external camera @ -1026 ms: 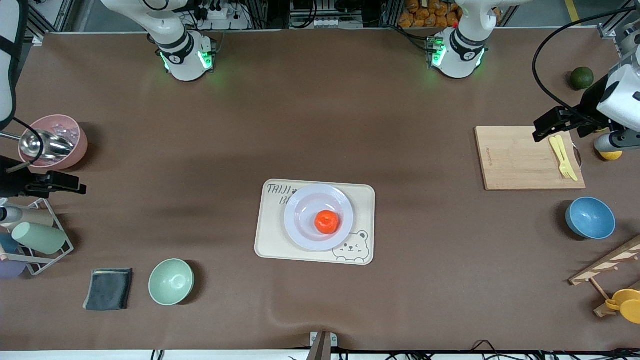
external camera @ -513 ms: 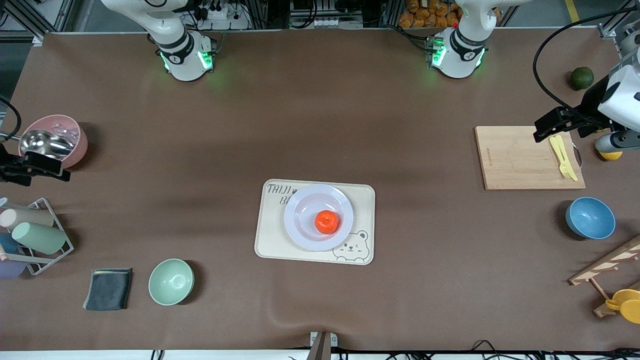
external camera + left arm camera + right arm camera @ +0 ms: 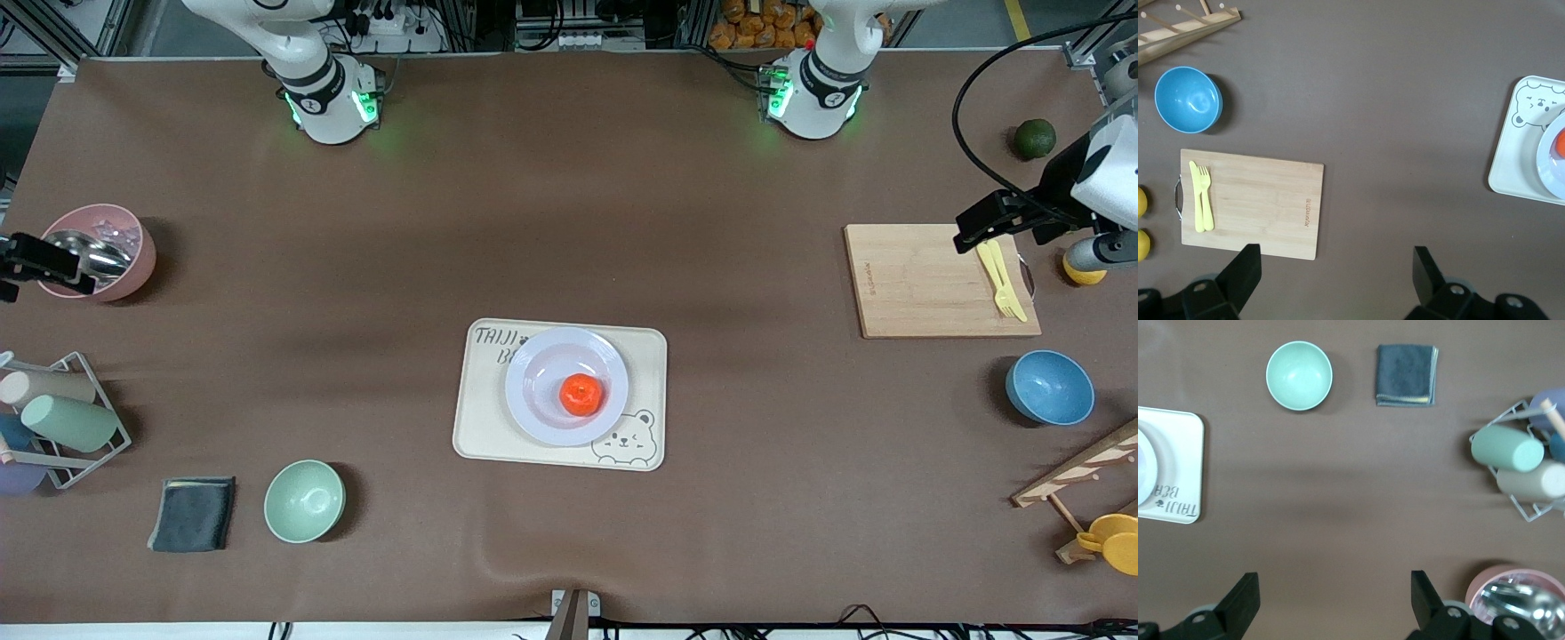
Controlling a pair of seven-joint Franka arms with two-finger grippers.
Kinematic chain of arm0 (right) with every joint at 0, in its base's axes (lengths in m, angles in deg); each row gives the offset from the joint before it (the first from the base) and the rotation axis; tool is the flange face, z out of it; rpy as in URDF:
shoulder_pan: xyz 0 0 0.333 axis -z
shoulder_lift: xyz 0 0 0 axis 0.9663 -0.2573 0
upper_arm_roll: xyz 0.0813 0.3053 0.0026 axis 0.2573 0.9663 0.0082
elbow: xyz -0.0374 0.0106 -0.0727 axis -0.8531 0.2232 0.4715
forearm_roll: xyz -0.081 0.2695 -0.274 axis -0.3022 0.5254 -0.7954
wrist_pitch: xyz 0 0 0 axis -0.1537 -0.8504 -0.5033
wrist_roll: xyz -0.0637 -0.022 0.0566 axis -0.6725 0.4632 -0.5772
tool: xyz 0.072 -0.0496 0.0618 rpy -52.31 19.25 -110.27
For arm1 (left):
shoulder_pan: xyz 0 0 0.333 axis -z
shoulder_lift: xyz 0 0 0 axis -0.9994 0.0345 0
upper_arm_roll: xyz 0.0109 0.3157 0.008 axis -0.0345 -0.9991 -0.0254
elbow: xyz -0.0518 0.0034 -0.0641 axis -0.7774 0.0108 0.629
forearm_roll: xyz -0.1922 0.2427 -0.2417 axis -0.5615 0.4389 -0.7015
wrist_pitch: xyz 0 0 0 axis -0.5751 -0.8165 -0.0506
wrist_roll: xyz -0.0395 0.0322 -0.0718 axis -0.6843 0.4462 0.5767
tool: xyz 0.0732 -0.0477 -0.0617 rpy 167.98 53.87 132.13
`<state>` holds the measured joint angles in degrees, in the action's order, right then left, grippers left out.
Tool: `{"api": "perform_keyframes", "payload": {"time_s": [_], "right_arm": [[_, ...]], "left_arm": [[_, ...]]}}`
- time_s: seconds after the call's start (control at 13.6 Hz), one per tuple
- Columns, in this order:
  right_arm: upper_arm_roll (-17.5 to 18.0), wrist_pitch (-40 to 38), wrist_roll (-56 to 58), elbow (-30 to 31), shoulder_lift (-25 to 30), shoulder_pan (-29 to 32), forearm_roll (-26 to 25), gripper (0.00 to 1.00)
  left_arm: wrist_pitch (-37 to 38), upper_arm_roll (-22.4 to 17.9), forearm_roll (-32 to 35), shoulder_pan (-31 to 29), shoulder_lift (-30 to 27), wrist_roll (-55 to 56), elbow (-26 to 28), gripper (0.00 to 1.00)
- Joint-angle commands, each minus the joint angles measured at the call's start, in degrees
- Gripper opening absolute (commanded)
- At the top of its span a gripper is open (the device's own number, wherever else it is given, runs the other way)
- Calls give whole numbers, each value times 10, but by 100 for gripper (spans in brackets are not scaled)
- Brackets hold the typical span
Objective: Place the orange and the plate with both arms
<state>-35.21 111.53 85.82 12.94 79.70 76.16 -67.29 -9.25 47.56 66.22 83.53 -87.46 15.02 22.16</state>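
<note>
Resting on the plate (image 3: 566, 386) atop the bear tray (image 3: 480, 427), the orange (image 3: 581, 394) lies untouched, left gripper (image 3: 1331, 270) over the cutting board (image 3: 925, 284) and right gripper (image 3: 1331, 597) over the pink bowl (image 3: 133, 258) both released, fingers spread.

We look down from high across the worktop (image 3: 569, 222) toward both bases, each wrist camera looks straight down from well up, all three views sharing the bear tray (image 3: 484, 427) (image 3: 1511, 170) (image 3: 1178, 460)
</note>
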Motion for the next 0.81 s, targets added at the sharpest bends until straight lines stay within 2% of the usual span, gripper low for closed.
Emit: {"api": "perform_keyframes", "payload": {"time_s": [0.0, 0.29, 0.51, 0.73], "right_arm": [[39, 18, -39, 66, 54, 15, -23, 100], [74, 38, -43, 112, 73, 47, -22, 100], [75, 83, -36, 161, 94, 52, -23, 100], [86, 79, -44, 162, 104, 56, -24, 100]], "left_arm": [[7, -2, -1, -3, -9, -24, -3, 100], [7, 4, -2, -7, -25, -47, -1, 100], [16, 11, -5, -8, -27, -44, 1, 100], [25, 11, -4, -8, -29, -52, -3, 100]]}}
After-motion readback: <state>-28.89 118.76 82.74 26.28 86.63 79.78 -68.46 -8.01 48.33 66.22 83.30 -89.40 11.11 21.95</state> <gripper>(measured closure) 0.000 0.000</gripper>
